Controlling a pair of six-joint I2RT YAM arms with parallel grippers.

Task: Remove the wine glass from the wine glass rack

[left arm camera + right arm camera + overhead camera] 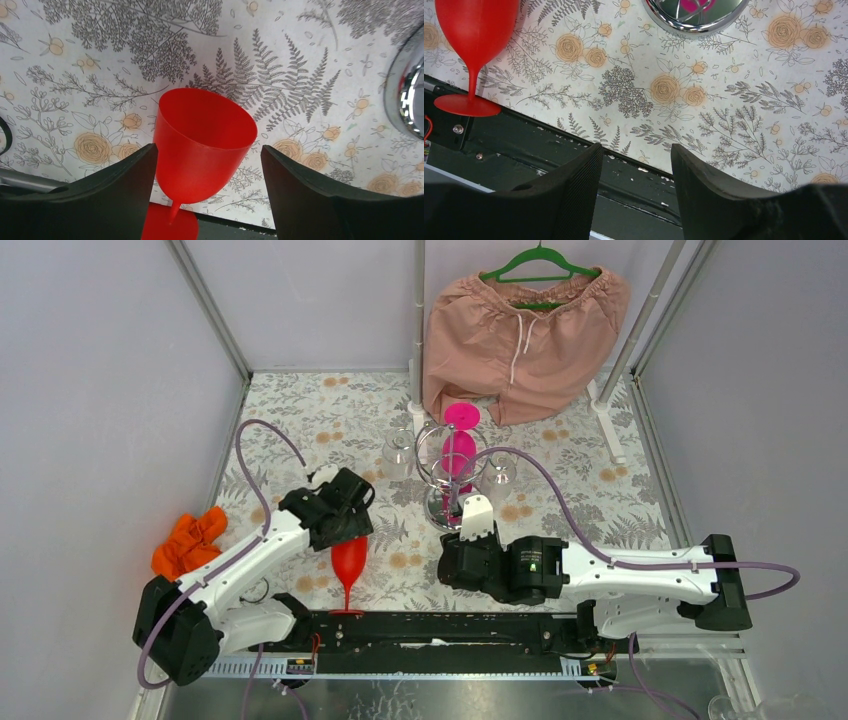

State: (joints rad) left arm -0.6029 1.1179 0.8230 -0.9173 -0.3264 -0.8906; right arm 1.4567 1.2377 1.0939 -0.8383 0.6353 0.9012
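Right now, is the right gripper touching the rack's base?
Apart. In the right wrist view, flowered cloth lies between the right gripper and the rack's base at the top.

The top camera looks down from 6 o'clock over the whole surface [330,410]; both wrist cameras look down close, sharing the red glass [348,560].

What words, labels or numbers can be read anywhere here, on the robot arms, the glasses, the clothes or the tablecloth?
No text can be read in any view.
Right arm: a tiny green-lit mark on its black part, too small to read.
Red glass, pink glass, pink shorts, flowered tablecloth: no lettering shows.
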